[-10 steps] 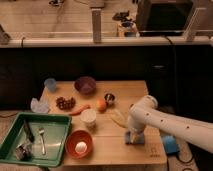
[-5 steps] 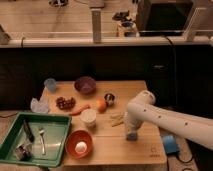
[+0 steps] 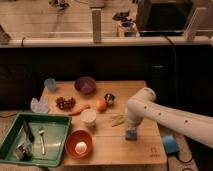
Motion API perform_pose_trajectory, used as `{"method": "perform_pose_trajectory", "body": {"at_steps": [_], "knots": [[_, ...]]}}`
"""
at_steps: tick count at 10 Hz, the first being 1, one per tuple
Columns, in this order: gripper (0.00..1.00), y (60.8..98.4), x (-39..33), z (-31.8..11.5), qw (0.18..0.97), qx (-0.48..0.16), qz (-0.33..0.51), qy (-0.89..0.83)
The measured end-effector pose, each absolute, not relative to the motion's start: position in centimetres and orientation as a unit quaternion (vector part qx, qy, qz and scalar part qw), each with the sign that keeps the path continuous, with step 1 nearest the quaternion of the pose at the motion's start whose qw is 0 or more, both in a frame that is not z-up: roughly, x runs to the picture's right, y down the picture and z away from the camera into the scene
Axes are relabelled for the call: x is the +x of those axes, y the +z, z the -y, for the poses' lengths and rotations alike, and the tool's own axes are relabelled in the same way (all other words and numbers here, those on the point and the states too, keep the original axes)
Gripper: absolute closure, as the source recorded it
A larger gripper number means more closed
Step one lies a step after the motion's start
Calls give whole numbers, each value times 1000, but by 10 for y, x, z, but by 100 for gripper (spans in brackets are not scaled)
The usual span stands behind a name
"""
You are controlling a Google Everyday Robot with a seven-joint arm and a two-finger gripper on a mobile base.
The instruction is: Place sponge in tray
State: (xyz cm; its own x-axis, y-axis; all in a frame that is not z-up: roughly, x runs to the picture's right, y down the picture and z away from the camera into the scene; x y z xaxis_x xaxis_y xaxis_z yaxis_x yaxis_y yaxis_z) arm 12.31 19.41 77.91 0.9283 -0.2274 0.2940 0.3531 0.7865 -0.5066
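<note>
The sponge [image 3: 131,134] is a small flat blue piece seen against the wooden table [image 3: 120,150], right of centre near the front. My gripper [image 3: 131,128] points down right onto it at the end of the white arm, which reaches in from the right. The arm's thick end covers most of the gripper, so a hold on the sponge cannot be made out. The tray [image 3: 46,118] is a large green tray at the table's front left, well to the left of the gripper. It holds a fork and other utensils.
An orange bowl [image 3: 79,145] with a white item stands between tray and sponge. A white cup [image 3: 88,116], yellowish pieces [image 3: 116,120], an orange fruit [image 3: 101,104], a carrot [image 3: 80,109], a metal can [image 3: 109,98] and a purple bowl [image 3: 85,85] lie behind. A blue object [image 3: 170,144] sits off the table's right edge.
The arm's end rose and shifted slightly. The sponge is a little farther from the front edge than a second ago.
</note>
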Motion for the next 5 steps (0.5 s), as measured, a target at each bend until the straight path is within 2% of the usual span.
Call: {"method": "perform_pose_trajectory", "body": {"at_steps": [5], "knots": [[42, 780, 122, -200, 941, -291, 108, -135]]}}
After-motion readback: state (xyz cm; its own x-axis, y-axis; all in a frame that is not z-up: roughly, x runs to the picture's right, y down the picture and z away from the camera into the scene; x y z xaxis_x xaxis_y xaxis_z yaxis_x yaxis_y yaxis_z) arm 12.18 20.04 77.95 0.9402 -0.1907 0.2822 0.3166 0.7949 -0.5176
